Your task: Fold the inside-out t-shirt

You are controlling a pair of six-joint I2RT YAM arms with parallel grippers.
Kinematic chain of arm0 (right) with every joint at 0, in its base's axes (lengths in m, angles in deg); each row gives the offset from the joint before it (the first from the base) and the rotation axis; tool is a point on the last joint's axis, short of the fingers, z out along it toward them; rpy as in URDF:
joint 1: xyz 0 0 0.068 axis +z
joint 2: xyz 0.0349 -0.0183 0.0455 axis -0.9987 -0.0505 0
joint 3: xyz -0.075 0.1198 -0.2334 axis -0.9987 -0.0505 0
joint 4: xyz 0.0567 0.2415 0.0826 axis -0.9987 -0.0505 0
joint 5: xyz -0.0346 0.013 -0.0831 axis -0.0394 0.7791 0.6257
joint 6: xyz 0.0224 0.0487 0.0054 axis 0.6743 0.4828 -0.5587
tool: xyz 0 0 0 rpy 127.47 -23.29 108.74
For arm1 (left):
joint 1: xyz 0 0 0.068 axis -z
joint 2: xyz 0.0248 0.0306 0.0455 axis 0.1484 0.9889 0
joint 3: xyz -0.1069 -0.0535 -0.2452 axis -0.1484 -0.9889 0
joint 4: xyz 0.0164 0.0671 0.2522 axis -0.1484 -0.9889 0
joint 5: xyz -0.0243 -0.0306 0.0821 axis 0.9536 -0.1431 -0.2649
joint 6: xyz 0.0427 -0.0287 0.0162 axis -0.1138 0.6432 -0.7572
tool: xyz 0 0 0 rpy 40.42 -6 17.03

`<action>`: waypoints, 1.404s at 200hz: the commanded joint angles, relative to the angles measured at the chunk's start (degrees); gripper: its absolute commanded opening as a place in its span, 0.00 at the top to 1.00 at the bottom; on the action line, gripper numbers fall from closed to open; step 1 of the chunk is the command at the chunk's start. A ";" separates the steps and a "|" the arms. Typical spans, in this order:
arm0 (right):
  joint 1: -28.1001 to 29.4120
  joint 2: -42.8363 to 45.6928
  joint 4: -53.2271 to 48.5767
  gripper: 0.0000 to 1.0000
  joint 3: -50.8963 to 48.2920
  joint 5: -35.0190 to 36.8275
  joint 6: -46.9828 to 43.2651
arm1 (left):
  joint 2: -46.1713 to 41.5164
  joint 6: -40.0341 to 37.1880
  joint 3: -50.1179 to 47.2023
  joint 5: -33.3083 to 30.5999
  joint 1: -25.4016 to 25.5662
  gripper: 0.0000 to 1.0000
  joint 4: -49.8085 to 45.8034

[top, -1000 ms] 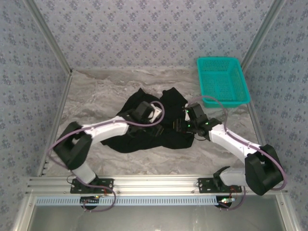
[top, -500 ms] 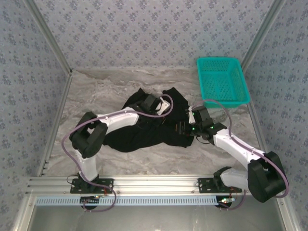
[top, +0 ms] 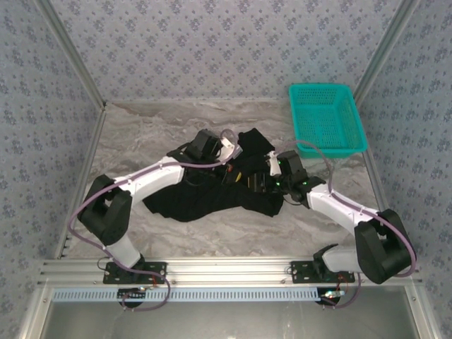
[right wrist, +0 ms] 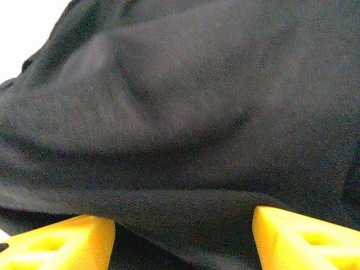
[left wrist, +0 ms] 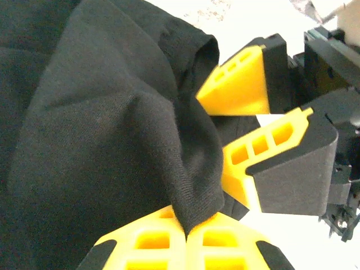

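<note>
Left claw (left wrist: 187, 225) is clamped together on a raised fold of the inside-out t-shirt (top: 194, 198), with black cloth pinched at the tips. Right claw (right wrist: 180, 242) stands apart. Cloth is draped across the gap and nothing is pinched. In the left wrist view its two yellow fingers (left wrist: 239, 84) are spread just beside the left claw's pinch, with the same fold running up between them.

This reads as a handover. The left holds the fold up so the right can close on it and take over, probably hunting a hem or sleeve to spread the shirt flat.

The shirt is a crumpled black heap on the counter (top: 134, 134). Most of it lies to the near-left of the left claw, with a bunched peak right at both claws. No print is showing. The teal mesh basket (top: 327, 119) is well apart, beyond the right claw, and not involved.

Compared with a second ago, the left claw has shifted toward the right claw, so the two are now close together. The left elbow has swung back out after tucking in. The bunch near the claws sits higher and the shirt body is about as wide as before. No fold is made yet.
</note>
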 commanded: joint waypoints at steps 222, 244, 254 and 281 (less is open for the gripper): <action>-8.22 9.25 13.58 1.00 -1.97 -39.51 8.82 | -9.90 2.46 -6.37 -28.62 1.46 0.58 0.35; -10.29 6.69 23.56 1.00 -3.39 -42.16 16.00 | -14.76 3.47 -8.52 -28.59 2.51 0.51 -0.13; -10.79 5.62 23.21 1.00 -2.84 -41.75 16.39 | -17.66 4.11 -10.15 -27.44 2.92 0.50 0.21; -10.56 4.96 20.62 1.00 -1.02 -37.76 15.07 | -24.69 4.43 -14.02 -19.64 3.97 0.44 2.58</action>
